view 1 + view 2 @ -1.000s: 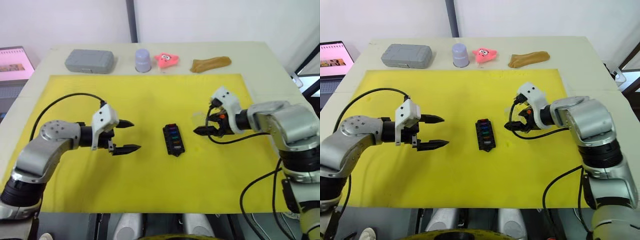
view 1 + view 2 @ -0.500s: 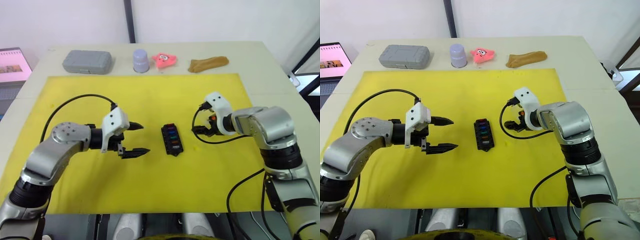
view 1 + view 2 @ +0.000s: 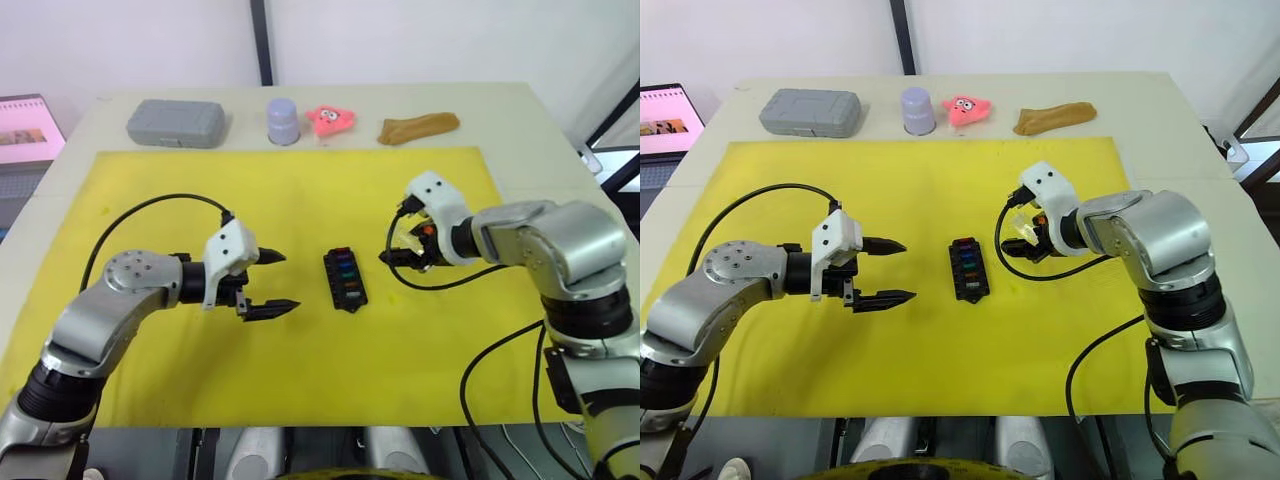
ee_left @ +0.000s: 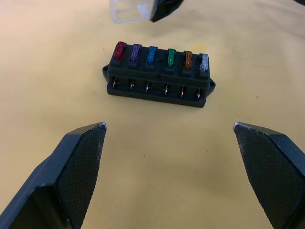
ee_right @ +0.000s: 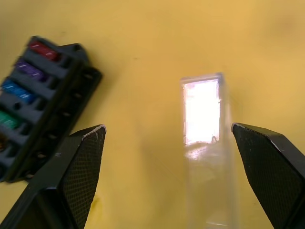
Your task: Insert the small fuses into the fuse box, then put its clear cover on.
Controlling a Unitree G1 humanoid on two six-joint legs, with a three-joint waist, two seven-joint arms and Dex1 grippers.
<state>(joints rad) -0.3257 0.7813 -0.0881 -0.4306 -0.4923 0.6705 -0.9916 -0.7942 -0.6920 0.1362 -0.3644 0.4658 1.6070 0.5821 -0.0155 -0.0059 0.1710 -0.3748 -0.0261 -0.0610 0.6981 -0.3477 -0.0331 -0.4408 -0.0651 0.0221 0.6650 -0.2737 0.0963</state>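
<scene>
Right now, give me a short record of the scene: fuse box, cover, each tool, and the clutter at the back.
fuse box: on the yellow mat, six coloured fuses seated in a row
clear cover: lying on the mat beside the box, not yet fitted
left tool: open, facing the box
right tool: open, straddling the cover
back edge: grey case, lavender cup, pink toy, brown piece

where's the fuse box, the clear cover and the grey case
fuse box (image 4: 157, 78), left wrist view, on its black top face.
clear cover (image 5: 202, 110), right wrist view, on its bright upper face.
grey case (image 3: 176, 123), left eye view, middle of its lid.
</scene>
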